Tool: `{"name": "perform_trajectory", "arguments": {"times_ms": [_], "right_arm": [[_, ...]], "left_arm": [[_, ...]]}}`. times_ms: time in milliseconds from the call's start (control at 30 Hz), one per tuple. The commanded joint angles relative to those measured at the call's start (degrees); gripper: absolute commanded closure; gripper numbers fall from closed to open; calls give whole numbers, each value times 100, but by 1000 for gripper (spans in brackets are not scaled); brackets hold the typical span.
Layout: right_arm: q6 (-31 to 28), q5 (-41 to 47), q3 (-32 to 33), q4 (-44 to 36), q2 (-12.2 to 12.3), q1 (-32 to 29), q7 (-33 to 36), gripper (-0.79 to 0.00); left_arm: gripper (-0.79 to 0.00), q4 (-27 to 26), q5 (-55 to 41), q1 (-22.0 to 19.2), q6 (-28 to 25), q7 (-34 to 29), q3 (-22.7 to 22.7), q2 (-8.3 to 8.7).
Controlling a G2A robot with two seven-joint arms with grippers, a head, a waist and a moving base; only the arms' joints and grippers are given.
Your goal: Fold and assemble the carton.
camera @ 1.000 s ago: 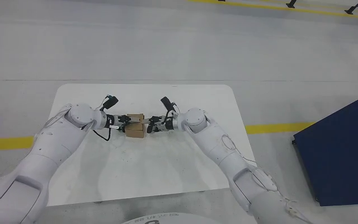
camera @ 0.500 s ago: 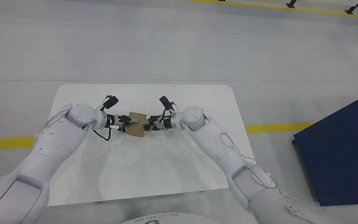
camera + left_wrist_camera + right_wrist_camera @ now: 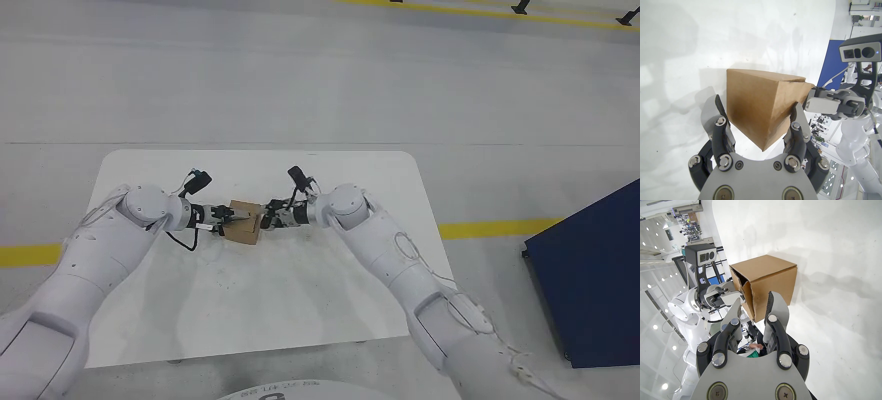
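Grips the brown carton (image 3: pixel 749 113) with the left gripper (image 3: pixel 757 103), clamped across two opposite faces, over the far half of the table (image 3: pixel 300 300), left of its middle. Has the right gripper (image 3: pixel 755 300) at the carton's other end — fingers apart, one on each side of a loose flap's edge — that end not fully shut.

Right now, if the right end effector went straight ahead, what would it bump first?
The carton. Its open end sits right ahead of the right end effector, so close they may be touching.
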Motion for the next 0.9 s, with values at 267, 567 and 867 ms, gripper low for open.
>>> {"name": "perform_trajectory", "arguments": {"times_ms": [267, 567, 867], "right_arm": [[228, 155, -195, 485, -145, 280, -181, -277], [232, 145, -306, 668, -219, 380, -240, -179], [72, 135, -260, 603, -212, 323, -254, -302]], "left_arm": [[-631, 26, 24, 19, -19, -4, -44, -3], [-634, 36, 58, 23, -19, -10, -62, -14], [-640, 56, 65, 32, -31, -20, -91, -24]]}}
